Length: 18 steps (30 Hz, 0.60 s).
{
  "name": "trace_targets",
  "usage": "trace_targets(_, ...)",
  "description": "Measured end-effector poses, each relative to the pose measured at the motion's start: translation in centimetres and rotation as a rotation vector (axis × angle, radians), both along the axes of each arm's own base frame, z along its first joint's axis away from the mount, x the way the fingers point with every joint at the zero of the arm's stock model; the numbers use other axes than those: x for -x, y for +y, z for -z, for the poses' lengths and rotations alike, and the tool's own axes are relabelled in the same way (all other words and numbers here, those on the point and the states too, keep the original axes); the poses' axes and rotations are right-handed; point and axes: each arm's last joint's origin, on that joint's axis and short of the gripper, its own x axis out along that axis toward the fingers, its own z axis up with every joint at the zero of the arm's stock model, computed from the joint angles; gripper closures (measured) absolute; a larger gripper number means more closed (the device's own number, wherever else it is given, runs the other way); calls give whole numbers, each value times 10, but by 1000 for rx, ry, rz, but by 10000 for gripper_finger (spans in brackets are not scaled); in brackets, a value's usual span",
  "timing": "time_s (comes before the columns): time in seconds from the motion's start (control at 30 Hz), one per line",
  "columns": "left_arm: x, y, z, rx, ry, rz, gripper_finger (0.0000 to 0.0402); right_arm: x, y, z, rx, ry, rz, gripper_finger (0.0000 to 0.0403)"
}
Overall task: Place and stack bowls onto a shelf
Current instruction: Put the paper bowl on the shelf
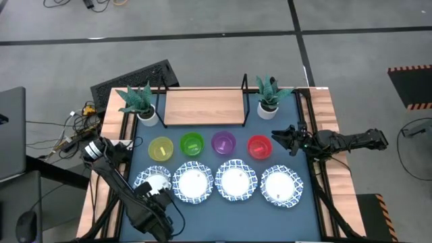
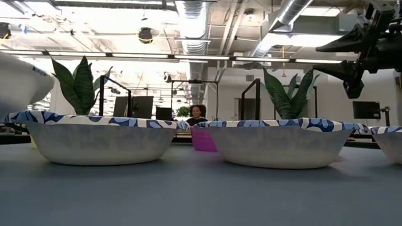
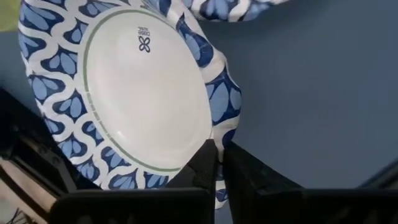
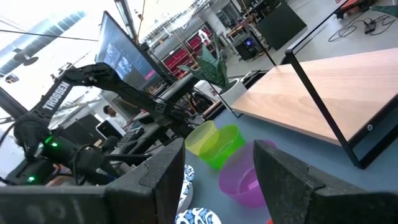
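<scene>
We are pinching the bowl [image 3: 143, 93] rim tight in our left gripper [image 3: 217, 171], lower left; we should lift slowly toward the shelf [image 1: 202, 106].

Four wide white bowls [image 1: 194, 183] with blue patterned rims line the lower middle of the overhead frame. Above them runs a row of four small plastic bowls: one yellow [image 1: 160, 148], one green [image 1: 192, 144], one purple [image 1: 223, 142], one red [image 1: 259, 146]. One wooden shelf [image 1: 202, 107] sits at upper centre, with two potted plants [image 1: 140, 102], one at each end.
</scene>
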Motion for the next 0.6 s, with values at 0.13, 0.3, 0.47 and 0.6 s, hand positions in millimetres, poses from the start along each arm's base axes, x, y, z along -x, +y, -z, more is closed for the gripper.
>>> trace_targets(0.13, -2, -2, -13, 14, -18, 1, 400, 0, 0, 0, 0, 0, 0, 188)
trace_targets(0.3, -4, -4, -31, 32, -42, -14, 401, 0, 0, 0, 3, 1, 0, 188)
trace_targets(0.47, -7, -7, -55, 83, -86, -15, 401, 0, 0, 0, 2, 1, 0, 188)
trace_targets(0.6, -12, -4, -76, 106, -137, -35, 401, 0, 0, 0, 2, 1, 0, 188)
